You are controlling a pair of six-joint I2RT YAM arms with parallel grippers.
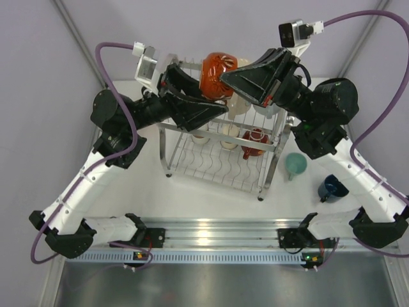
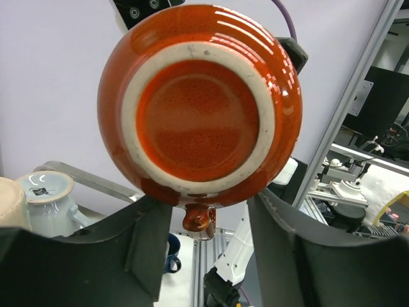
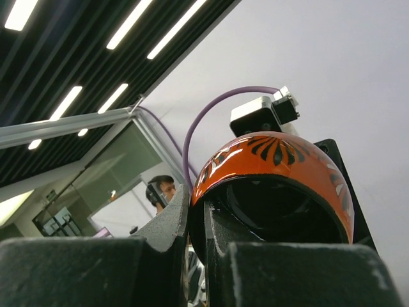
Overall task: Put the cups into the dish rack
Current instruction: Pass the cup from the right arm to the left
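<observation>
An orange mug (image 1: 216,73) with a black pattern hangs in the air above the dish rack (image 1: 216,183). My right gripper (image 1: 225,80) is shut on its rim, one finger inside and one outside; the right wrist view shows the mug (image 3: 287,169) and the gripper (image 3: 197,214). My left gripper (image 1: 211,97) is open at the mug's base. In the left wrist view the mug's underside (image 2: 198,102) fills the frame, and the gripper (image 2: 208,203) has its fingers spread wide on either side of the lower body and handle. Whether they touch it is unclear.
The rack holds cream cups (image 1: 230,135), a red cup (image 1: 255,142) and pale cups (image 1: 241,103) on the upper tier. A mint cup (image 1: 295,165) and a navy cup (image 1: 332,188) stand on the table to the right of the rack.
</observation>
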